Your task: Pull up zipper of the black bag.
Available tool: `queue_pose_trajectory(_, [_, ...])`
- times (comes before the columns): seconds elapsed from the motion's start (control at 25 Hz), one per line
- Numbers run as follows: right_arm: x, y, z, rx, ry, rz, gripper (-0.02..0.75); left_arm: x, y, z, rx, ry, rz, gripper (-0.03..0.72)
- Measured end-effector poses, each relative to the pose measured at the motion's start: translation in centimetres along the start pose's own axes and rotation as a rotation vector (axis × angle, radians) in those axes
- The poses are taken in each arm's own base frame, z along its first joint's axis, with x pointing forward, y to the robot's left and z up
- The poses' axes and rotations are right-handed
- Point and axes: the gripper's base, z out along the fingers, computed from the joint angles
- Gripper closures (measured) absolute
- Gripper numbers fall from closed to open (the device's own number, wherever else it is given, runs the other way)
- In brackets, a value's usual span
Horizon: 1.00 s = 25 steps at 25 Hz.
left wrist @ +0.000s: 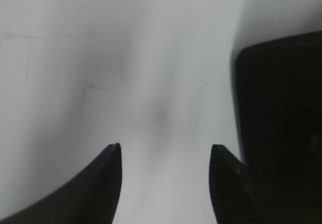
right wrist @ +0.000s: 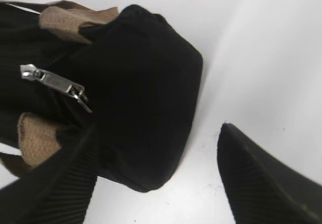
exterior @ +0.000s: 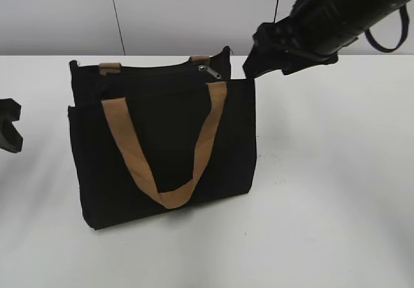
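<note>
The black bag (exterior: 162,145) stands upright on the white table, one tan handle (exterior: 129,145) hanging down its front. The silver-grey zipper pull (exterior: 208,72) lies on the top zip line near the bag's right end. My right gripper (exterior: 253,61) hovers open just past the bag's top right corner, holding nothing. In the right wrist view the zipper pull (right wrist: 55,83) lies left of the bag's corner (right wrist: 151,73), and the open jaws (right wrist: 158,131) straddle that corner without touching the pull. My left gripper (exterior: 10,129) is low at the left edge, open and empty (left wrist: 166,148), with the bag's side (left wrist: 282,123) to its right.
The white table (exterior: 323,191) stretches all round the bag, with a pale wall behind. Tan strap ends (right wrist: 75,17) sit on either side of the zip line. A dark cable loop (exterior: 388,39) hangs from the right arm.
</note>
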Motion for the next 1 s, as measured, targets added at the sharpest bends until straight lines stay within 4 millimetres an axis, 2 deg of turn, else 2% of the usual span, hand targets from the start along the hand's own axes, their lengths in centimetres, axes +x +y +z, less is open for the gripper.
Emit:
queue_pose_trajectory(0.24, [0.6, -5.7, -2.8, 0.069, 0.023, 0.185, 0.186, -2.5, -0.7, -2.2, 0.014, 0.076, 0.054, 0.27])
queue_pose_trajectory(0.36, [1.3, -7.8, -3.9, 0.085, 0.062, 0.249, 0.186, -3.6, -1.0, -3.0, 0.017, 0.075, 0.061, 0.27])
queue_pose_trajectory(0.64, [2.4, -10.0, -6.5, 0.11, 0.093, 0.286, 0.186, -4.0, -1.2, -4.5, 0.018, 0.167, 0.069, 0.271])
queue_pose_trajectory(0.88, [4.7, -10.6, -7.4, 0.137, 0.33, 0.245, 0.186, -3.2, -0.9, -4.7, -0.012, 0.254, 0.085, 0.271])
queue_pose_trajectory(1.0, [5.4, -10.4, -8.5, 0.194, 0.366, 0.284, 0.186, -2.9, -0.5, -4.9, -0.054, 0.284, 0.109, 0.271])
